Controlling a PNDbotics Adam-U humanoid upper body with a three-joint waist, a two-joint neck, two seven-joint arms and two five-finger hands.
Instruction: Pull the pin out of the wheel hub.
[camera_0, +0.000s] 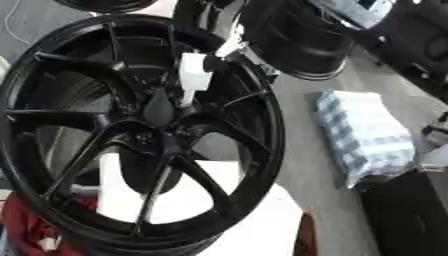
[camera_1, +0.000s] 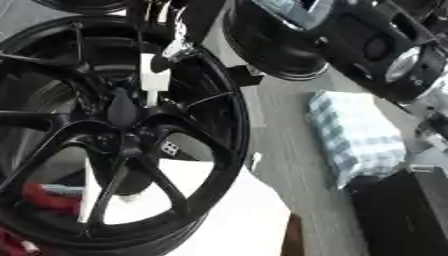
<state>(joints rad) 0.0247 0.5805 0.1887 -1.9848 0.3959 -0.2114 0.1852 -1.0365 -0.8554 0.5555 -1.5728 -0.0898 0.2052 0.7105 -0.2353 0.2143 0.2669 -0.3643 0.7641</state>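
**White pin seated in a black hub, a dark hand at its top**

The wheel is glossy black, with slim spokes that fork in pairs as they run out from the hub to a deep rim. It stands tilted and fills the left of both views. Through the gaps between the spokes a white surface shows beneath it, and something red lies at its lower left edge.

The pin is white, a wide blocky upper part narrowing to a thin stem, and the stem's lower end meets the wheel just right of the hub's centre. It leans slightly, top to the right.

A dark hand comes down from above the wheel and reaches the pin's top. Whether it is the left or the right, I cannot tell. Its fingers merge with the black rim behind, so I cannot tell how far they are open, or whether they have hold of the pin or only touch it.

Right of the wheel, well apart on the grey floor, lies a pale blue-and-white wrapped pack. Another black wheel stands beyond the first, at the upper right.

No brand, label or writing can be read. In the right eye view a small white mark shows in a gap between the spokes, too small to make out.
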